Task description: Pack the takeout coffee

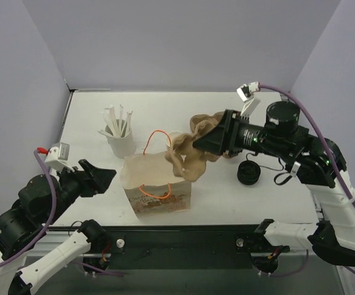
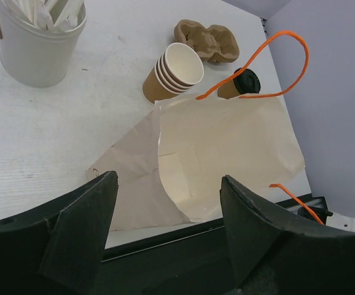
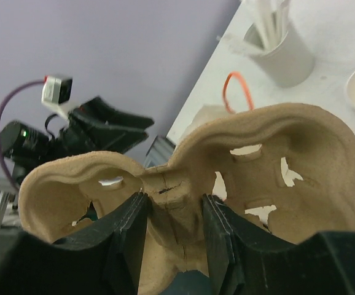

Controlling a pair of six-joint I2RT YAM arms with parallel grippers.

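The takeout coffee (image 2: 239,83), a small tan cup with a black lid, stands beyond the paper bag (image 2: 226,147) in the left wrist view; in the top view it is in plain sight. My right gripper (image 1: 201,147) is shut on the middle ridge of a brown pulp cup carrier (image 1: 187,158) and holds it tilted above the bag's open mouth (image 1: 156,178). The carrier (image 3: 257,178) fills the right wrist view. My left gripper (image 1: 107,175) is open and empty just left of the bag, which it faces (image 2: 168,182).
A nested stack of tan cups (image 2: 171,72) stands upright beside a second pulp carrier (image 2: 207,40). A white tub of stirrers (image 1: 121,138) stands at the back left. The black-lidded takeout coffee stands right of the bag. Orange bag handles (image 2: 269,67) stick up.
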